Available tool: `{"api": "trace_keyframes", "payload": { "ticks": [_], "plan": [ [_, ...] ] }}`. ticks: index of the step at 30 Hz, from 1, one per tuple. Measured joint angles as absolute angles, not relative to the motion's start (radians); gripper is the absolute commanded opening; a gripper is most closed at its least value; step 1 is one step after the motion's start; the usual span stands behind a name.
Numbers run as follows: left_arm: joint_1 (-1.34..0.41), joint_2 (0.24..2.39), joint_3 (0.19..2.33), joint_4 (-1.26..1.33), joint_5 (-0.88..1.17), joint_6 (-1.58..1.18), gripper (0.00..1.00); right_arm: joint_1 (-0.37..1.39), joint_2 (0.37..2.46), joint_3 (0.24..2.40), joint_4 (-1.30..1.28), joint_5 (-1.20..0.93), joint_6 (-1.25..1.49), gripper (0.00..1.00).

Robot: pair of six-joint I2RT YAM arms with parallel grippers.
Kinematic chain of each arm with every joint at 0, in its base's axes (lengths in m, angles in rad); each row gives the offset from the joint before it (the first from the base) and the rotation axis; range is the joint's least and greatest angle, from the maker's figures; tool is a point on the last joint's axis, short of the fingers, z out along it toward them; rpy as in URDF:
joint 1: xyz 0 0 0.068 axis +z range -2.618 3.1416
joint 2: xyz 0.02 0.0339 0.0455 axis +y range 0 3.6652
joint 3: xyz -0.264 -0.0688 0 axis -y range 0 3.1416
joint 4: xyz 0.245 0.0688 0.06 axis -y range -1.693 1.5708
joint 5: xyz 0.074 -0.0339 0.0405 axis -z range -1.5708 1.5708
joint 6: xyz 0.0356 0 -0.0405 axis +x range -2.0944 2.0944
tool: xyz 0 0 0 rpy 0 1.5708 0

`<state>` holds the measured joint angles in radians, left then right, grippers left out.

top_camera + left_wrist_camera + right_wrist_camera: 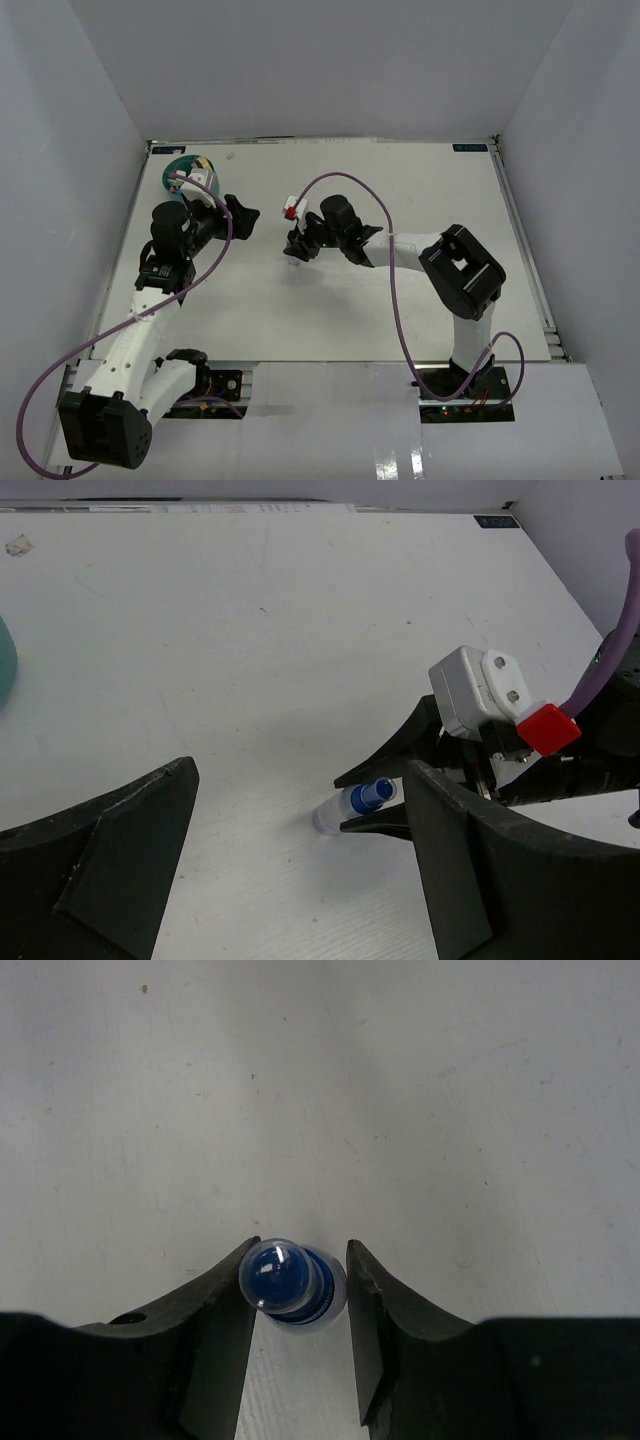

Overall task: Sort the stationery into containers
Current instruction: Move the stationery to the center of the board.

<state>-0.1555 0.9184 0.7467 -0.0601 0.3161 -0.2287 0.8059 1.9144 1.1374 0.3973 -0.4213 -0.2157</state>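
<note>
Currently right tool (300,1260) narrow, fingers (215,1330) flanking blue-capped bottle (283,1282) roughly upright between them; firm grip cannot tell. Advise: close squarely on collar, lift straight, avoid roll-out.

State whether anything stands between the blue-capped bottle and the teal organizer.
Yes. The left gripper hangs between the bottle and the organizer, along the straight path. The right gripper flanks the bottle.
</note>
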Motion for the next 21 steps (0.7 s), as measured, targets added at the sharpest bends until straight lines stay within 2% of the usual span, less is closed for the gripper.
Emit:
{"api": "trace_keyframes", "payload": {
  "ticks": [5, 9, 11, 17, 19, 21],
  "plan": [
    [-0.155, 0.918, 0.747, -0.06, 0.31, -0.229, 0.93, 0.813, 1.915, 1.135, 0.402, -0.416, -0.221, 0.6],
    [-0.155, 0.919, 0.747, -0.06, 0.306, -0.229, 0.94, 0.814, 1.914, 1.126, 0.408, -0.413, -0.224, 0.8],
    [-0.155, 0.922, 0.747, -0.06, 0.306, -0.229, 0.94, 0.814, 1.906, 1.108, 0.417, -0.411, -0.226, 0.87],
    [-0.155, 0.933, 0.744, -0.059, 0.308, -0.239, 0.95, 0.814, 1.782, 1.0, 0.41, -0.379, -0.231, 0.98],
    [-0.157, 0.942, 0.744, -0.059, 0.315, -0.247, 0.95, 0.814, 1.709, 0.957, 0.409, -0.344, -0.237, 1.0],
    [-0.161, 0.955, 0.743, -0.057, 0.325, -0.256, 0.95, 0.814, 1.633, 0.907, 0.411, -0.306, -0.244, 0.96]
  ]
}}
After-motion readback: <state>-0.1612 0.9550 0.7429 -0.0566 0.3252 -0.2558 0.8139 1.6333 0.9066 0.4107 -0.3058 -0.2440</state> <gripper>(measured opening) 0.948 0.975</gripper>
